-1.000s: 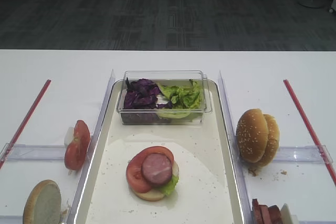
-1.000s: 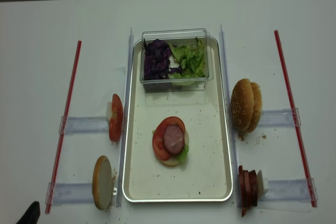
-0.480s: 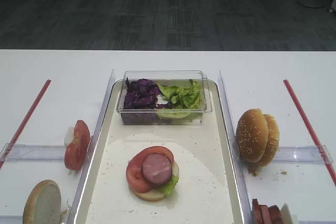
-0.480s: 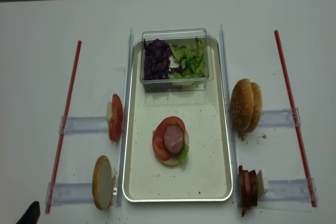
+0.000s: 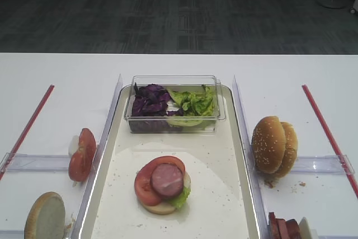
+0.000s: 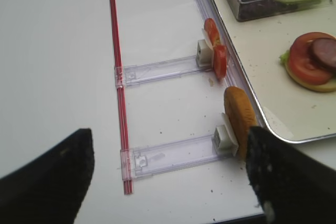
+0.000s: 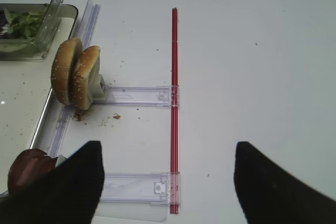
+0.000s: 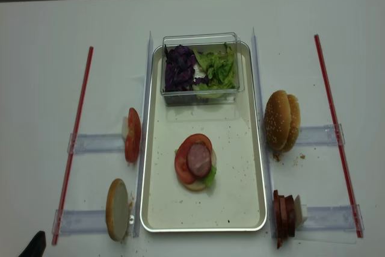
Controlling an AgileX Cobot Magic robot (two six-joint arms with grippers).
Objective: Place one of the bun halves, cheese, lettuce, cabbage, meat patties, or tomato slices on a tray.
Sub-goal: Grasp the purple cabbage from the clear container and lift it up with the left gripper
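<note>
No legible txt anywhere.

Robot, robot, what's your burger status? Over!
Both sets of jaws open, holding nothing. Stack on tray: bun, lettuce, tomato slice, meat patty topmost. Nothing blocking it. Over.

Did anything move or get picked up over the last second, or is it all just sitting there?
Nothing visibly changed. The stack of bun, lettuce, tomato and meat patty sits in the same spot on the tray, and the bun halves, tomato slices and clear box have not shifted. Both end effectors are open and empty.
</note>
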